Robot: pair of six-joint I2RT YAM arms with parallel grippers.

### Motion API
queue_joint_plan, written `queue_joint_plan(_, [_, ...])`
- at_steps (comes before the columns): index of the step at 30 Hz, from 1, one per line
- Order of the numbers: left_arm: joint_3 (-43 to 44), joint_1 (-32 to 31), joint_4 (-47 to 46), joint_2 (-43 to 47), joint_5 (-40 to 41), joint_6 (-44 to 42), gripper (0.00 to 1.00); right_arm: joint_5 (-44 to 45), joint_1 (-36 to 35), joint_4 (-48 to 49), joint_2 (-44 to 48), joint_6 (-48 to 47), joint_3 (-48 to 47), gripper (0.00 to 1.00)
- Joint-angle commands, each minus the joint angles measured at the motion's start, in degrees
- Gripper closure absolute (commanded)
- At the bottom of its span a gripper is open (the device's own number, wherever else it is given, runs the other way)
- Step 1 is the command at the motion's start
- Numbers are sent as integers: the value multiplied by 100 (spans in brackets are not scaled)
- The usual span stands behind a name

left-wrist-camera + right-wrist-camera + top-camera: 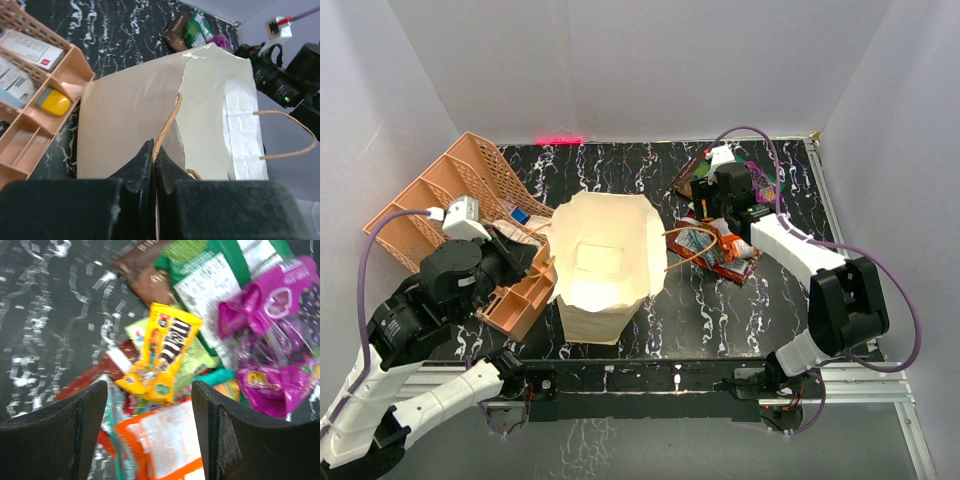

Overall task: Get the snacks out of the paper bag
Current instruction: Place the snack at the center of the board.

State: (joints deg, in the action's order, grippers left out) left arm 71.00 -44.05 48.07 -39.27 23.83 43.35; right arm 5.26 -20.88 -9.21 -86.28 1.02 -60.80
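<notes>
While left fingers [142, 167] pinch tan loop handle [167, 120], paper bag [125, 115] stands upright at middle of surface [620, 170], mouth up; right fingers [75, 425] spread over yellow M&M's packet [162, 357], long axis diagonal in wrist view, above snack pile [720, 250] right of bag. Bag interior looks empty; task likely just begun.
</notes>
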Motion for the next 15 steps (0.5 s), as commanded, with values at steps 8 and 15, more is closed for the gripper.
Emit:
queue_joint_plan(8, [-376,11,-1992,-810,-2386,-1306,100,-664,-1506,939,1268,2359,688,28])
queue_joint_plan(15, [20,11,-3208,-1748,-3968,-1169,100,-377,-1759,319,2305,2905,971,28])
